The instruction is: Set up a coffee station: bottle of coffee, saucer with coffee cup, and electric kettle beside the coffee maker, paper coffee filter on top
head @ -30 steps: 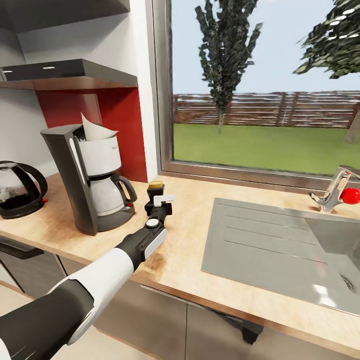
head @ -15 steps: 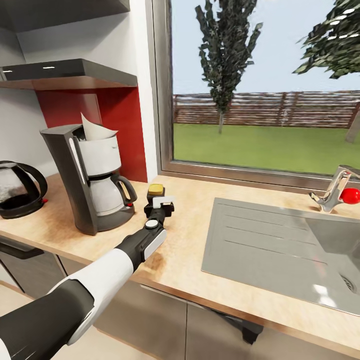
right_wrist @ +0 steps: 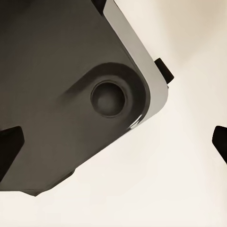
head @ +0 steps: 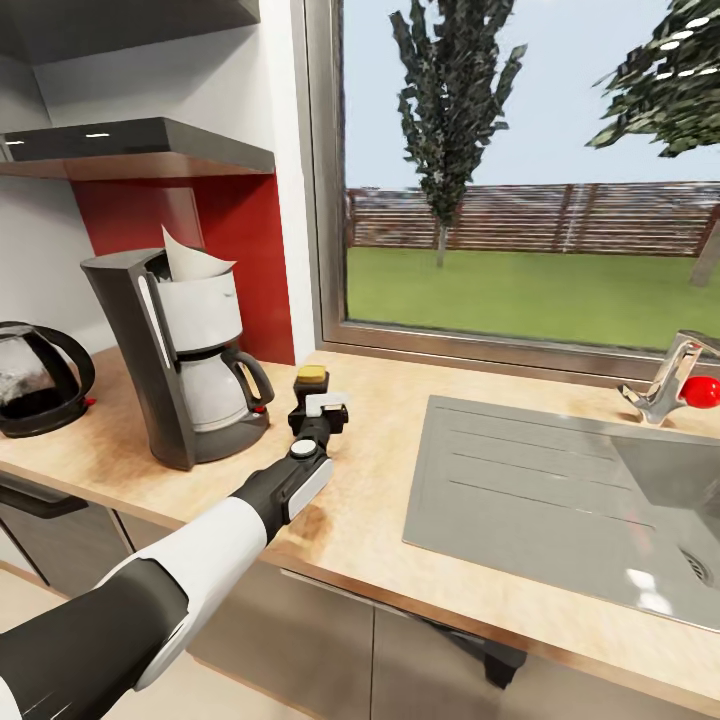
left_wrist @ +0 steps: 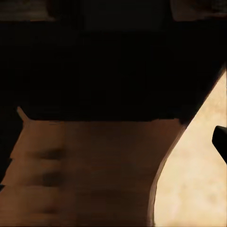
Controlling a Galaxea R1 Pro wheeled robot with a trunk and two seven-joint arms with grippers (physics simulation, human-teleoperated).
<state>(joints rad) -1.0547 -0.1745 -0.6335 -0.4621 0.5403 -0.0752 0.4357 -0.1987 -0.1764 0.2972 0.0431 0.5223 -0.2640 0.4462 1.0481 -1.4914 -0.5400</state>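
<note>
Nearest, at lower left of the head view: left arm, black then white sleeve, stretched diagonally up toward frame centre. At its end the left gripper (head: pixel 314 405), low over the countertop (head: pixel 370 520), open at the bottle of coffee (head: pixel 311 379); yellow-gold lid visible just above the black and white fingers, jar body mostly hidden behind them. Whether the jar base touches the worktop: cannot tell. In the left wrist view, very close up, a dark brown mass with a paler brown band below it and beige surface at the right edge; one black fingertip (left_wrist: pixel 220 142) at mid right.

Just left of the bottle, standing on the counter: the coffee maker (head: pixel 180 360), carafe handle turned toward the bottle, near but apart. On top of its white basket, the paper coffee filter (head: pixel 188 258), pointed corner upward. Further left, at the frame's edge, the electric kettle (head: pixel 35 380), close to the machine.

Right half of the frame: inset grey sink (head: pixel 560 490), tap with red knob (head: pixel 680 385) at far right.

Above the machine, upper left: thick dark grey shelf (head: pixel 130 150). Behind, a window (head: pixel 520 170).

Right wrist view: dark grey robot body panel (right_wrist: pixel 61 94) over pale floor, black fingertips (right_wrist: pixel 9 146) at both side edges, widely spread.
</note>
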